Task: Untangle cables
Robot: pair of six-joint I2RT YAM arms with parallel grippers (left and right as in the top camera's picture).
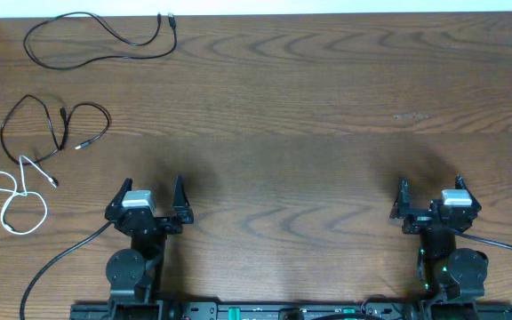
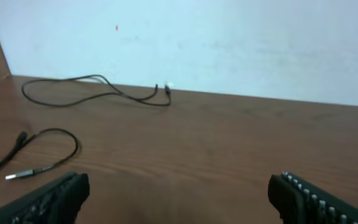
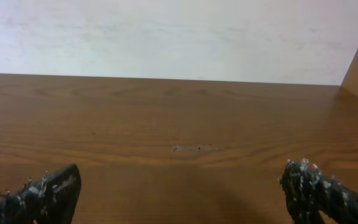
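Above the table (image 1: 327, 107), the left gripper (image 1: 151, 187) and right gripper (image 1: 432, 187) are being held wide open and empty. The far black cable (image 1: 124, 39), nearer black cable (image 1: 59, 132) and white cable (image 1: 23, 178) are being left unwound at the left. Untangling is being judged nearly done, with only a possible white-black contact left.

Even, soft light on the table (image 1: 309, 98); wrist views slightly blurred, shadows faint.

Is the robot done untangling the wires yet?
Nearly. One black cable lies alone at the far edge. Nothing is in hand: the left end effector and right end effector are open and empty. Maybe left: the other black cable and the white cable lie close and seem to cross.
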